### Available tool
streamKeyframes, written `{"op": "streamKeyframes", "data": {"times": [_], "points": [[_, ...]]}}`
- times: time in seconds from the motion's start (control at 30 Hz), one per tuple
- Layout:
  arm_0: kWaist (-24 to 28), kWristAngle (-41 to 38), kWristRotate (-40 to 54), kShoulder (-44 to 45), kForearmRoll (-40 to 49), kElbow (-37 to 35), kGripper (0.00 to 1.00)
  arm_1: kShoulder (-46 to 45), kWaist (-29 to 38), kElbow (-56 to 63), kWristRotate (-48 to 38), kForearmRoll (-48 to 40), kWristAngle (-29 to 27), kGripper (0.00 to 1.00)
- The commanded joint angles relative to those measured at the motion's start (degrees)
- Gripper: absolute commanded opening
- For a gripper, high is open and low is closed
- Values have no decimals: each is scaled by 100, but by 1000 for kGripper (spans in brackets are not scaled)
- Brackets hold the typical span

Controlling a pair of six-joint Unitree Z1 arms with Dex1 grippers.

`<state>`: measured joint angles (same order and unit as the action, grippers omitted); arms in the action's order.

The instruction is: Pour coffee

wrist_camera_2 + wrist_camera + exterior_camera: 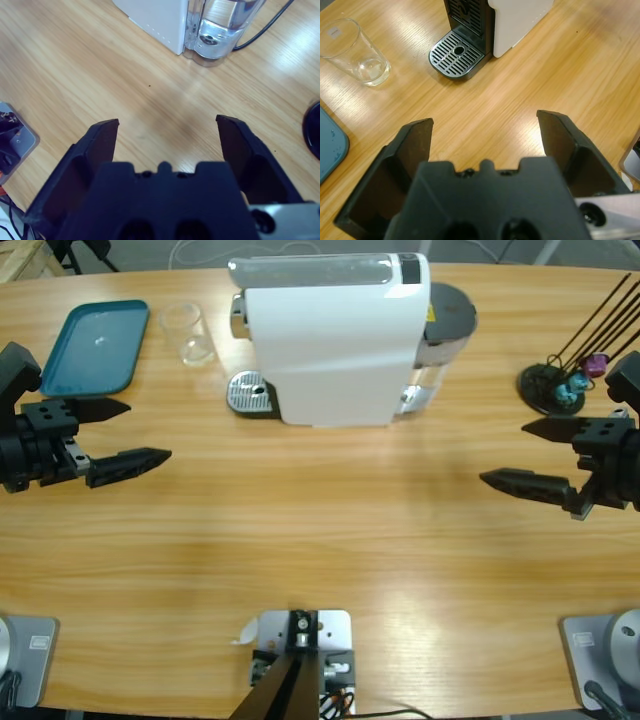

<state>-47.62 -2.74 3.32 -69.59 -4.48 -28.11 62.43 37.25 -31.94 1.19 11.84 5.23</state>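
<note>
L gripper (140,432) jaws apart, nothing held, low over bare table (320,530). R gripper (515,453) same, jaws apart. Glass (188,333) stood upright between teal tray (95,335) & white machine (335,340), beside drip grate (456,53). Coffee: none in glass.

From the overhead camera I see my left gripper (135,433) as matte black throughout, with two long jaws that taper to pointed tips and a blocky, stepped housing behind them. A small pale metal plate sits at the base of one jaw. My right gripper (525,453) matches it: black tapered jaws and angular black body, with a grey metal piece under the jaw root. Through the wrist cameras I see each jaw as a hollow, ribbed wedge of black plastic with a flat inner face. The body between them carries a notched upper edge, small screws, two round recesses, and a silver bracket at one corner.
</note>
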Motion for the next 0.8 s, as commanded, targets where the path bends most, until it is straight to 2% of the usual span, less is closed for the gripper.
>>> {"op": "streamKeyframes", "data": {"times": [0.03, 0.17, 0.27, 0.37, 0.47, 0.57, 0.67, 0.73, 0.8], "points": [[-50, 72, 32, -169, -70, 209, 904, 155, 64, 21, 30, 73, 22, 853], [-53, 107, -30, -130, -114, 194, 899, 130, 64, 21, 30, 82, 4, 849], [-28, 322, -448, 223, -151, 116, 895, 122, 64, 21, 30, 82, 4, 849], [267, 6, -1466, 438, 765, -618, 890, 67, 64, 12, 19, 117, 4, 849], [599, -975, -1965, 301, 1343, -1533, 890, -38, 64, 12, -51, 140, -4, 849], [1364, -2259, -2449, 18, 1461, -2134, 890, -125, 64, -4, -181, 172, -50, 849], [2098, -3343, -2846, -460, 1107, -2251, 882, -161, 64, -106, -388, 356, -69, 851], [2519, -3672, -3206, -856, 833, -2241, 835, -126, 64, -192, -531, 484, -189, 857], [2742, -3779, -3516, -1134, 594, -2243, 835, -98, 64, -217, -576, 504, -338, 857]]}}
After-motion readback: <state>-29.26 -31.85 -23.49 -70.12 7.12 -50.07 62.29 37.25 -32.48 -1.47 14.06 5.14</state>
